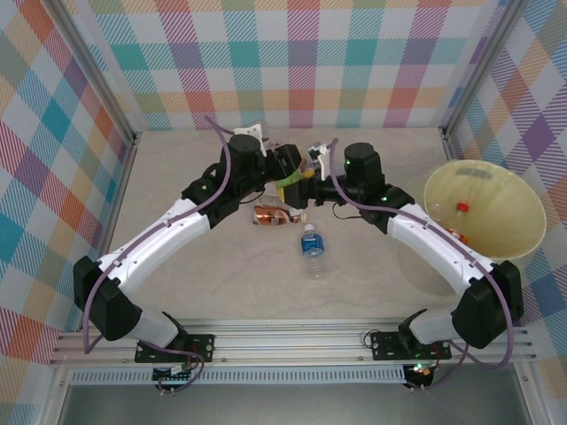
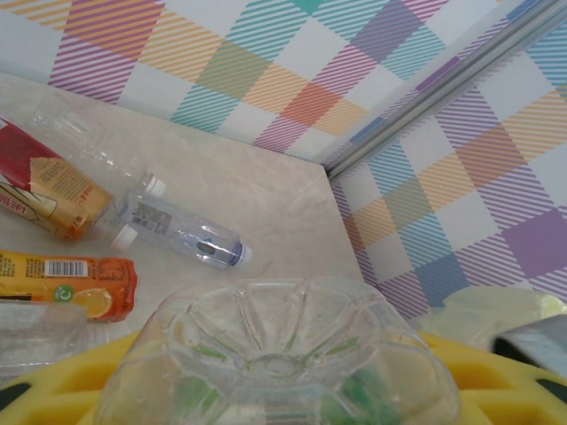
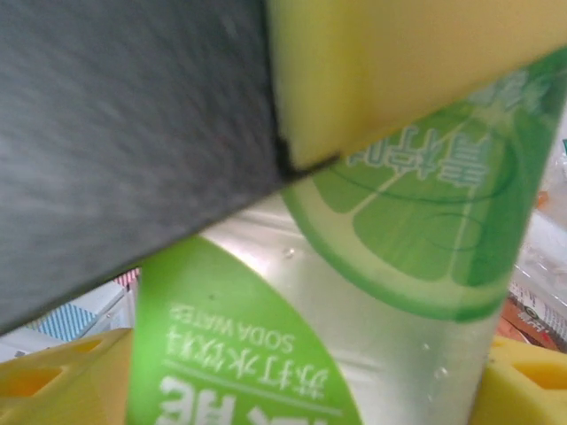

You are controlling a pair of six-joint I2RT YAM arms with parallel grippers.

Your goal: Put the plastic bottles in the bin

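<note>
Over the table's [image 1: 221, 266] middle, left gripper [image 2: 283, 390] clamps the green-label bottle [image 3: 399, 204], which runs lengthwise between right gripper's [image 3: 306, 381] spread pads [image 3: 53, 372], grip unclear, bin [image 1: 505, 221] at the right edge.

Pale yellow bin [image 1: 512, 217], green-labelled bottle [image 3: 354, 292], plaid walls [image 1: 283, 62]

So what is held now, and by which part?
The left gripper holds the green bottle near its base; the right gripper's grip is unclear.
</note>
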